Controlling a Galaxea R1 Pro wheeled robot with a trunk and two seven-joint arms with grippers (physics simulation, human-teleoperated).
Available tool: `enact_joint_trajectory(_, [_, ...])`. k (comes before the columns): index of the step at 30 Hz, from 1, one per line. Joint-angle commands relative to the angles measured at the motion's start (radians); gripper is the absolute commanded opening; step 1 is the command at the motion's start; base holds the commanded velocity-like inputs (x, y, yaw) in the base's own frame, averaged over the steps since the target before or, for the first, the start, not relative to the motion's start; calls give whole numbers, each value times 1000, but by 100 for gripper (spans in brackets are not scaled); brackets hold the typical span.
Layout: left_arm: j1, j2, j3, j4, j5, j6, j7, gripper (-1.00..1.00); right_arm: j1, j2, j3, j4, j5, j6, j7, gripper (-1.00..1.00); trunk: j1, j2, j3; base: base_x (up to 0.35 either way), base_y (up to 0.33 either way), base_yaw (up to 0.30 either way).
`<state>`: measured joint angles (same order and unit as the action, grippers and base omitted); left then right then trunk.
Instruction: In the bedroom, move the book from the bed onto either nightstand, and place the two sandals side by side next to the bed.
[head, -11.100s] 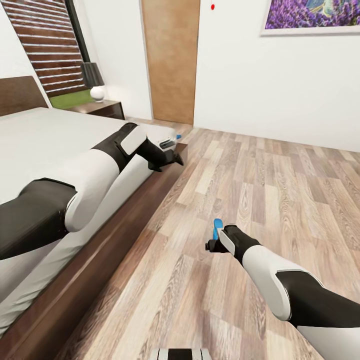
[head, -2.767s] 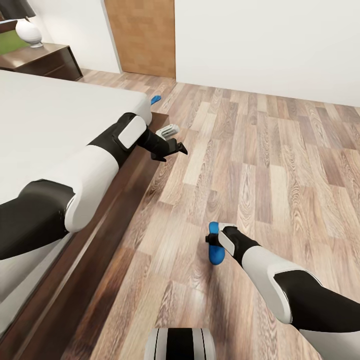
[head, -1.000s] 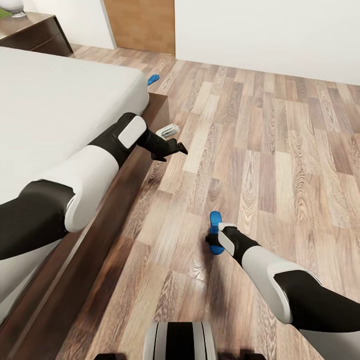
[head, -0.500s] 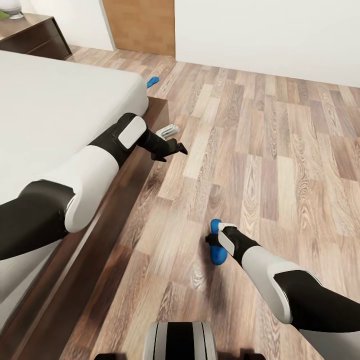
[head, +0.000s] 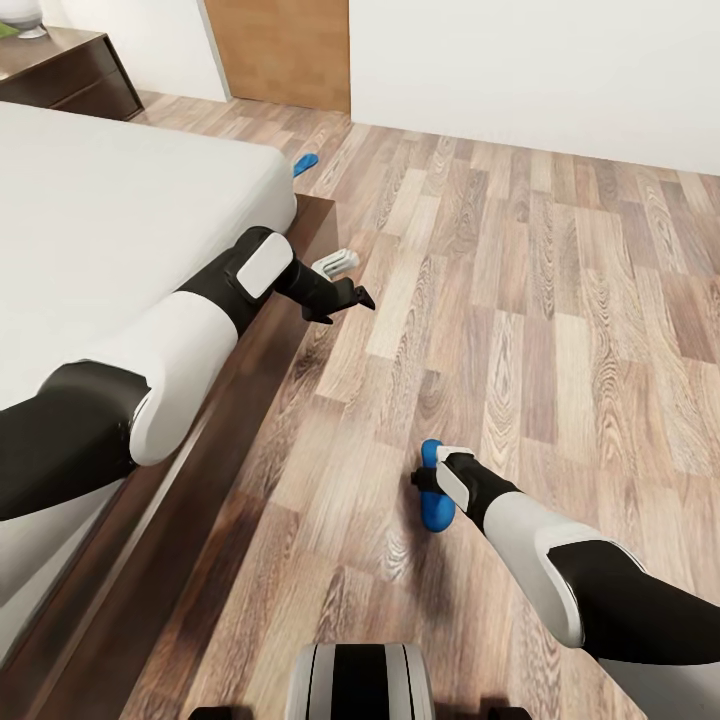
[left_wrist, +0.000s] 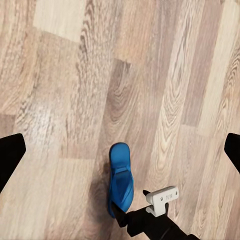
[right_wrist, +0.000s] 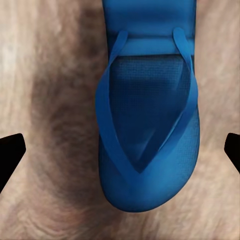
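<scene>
Sandal, a bright blue rubber flip-flop (right_wrist: 148, 125), lies flat on the brown wood-plank floor (head: 560, 300) beneath the right gripper (head: 428, 487), jaws spread wide; probably light and floppy, best pinched at the sole's edge, while the left gripper (head: 350, 296) hangs open.

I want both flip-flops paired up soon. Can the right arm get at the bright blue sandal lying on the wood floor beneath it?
Probably yes: the right gripper hangs open directly over the bright blue sandal, with bare floor around it.
</scene>
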<state>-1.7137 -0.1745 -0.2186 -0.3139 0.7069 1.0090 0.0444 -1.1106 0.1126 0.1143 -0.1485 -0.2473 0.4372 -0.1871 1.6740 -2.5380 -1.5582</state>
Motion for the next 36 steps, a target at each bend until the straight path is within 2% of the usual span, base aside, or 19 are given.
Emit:
enact_joint_trajectory(1, [0,0,-2,-1,5,2,5,100,0,0,8,-2,-11,5,-6,100,0,0,-1,3,0,0])
enact_joint_trajectory(36, [3,0,-2,-1,5,2,5,100,0,-1,10,17,-10,29,-11,100,0,0,-1,0,0,0])
